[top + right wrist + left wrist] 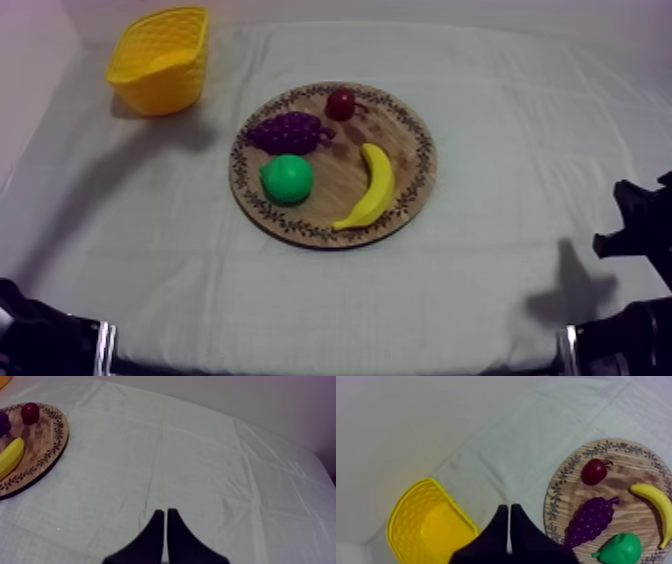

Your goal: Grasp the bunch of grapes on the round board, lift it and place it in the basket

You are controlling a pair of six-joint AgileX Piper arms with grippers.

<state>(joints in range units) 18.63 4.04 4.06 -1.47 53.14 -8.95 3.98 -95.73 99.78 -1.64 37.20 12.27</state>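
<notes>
Item count, top view, left to right: one yellow basket point(160, 58), one round wooden board point(335, 186), and four toy fruits on that board: one bunch of grapes point(288, 131), one pear point(288, 179), one small red fruit point(341, 103) and one banana point(373, 187). The basket stands on the grey-white cloth point(500, 150) of the bench, at 10 o'clock from the board and well apart from it. On the board, the bunch of grapes lies at 10 o'clock, its stem end just beside the small red fruit at 12 o'clock. The pear sits at 9 o'clock and the banana curves along the rim at 4 o'clock. The left arm point(40, 340) sits low at the bench's 7 o'clock corner and the right arm point(640, 240) at its 4 o'clock edge, both well apart from the board. The left hand point(509, 507) has its two black fingers together as a narrow wedge, holding nothing, aimed at the cloth between basket and board. The right hand point(165, 511) is likewise closed on nothing, over plain cloth. The left wrist view looks into the basket's open mouth and takes in all four fruits. The right wrist view takes in the board's rim with the small red fruit, the banana and an edge of the grapes.
</notes>
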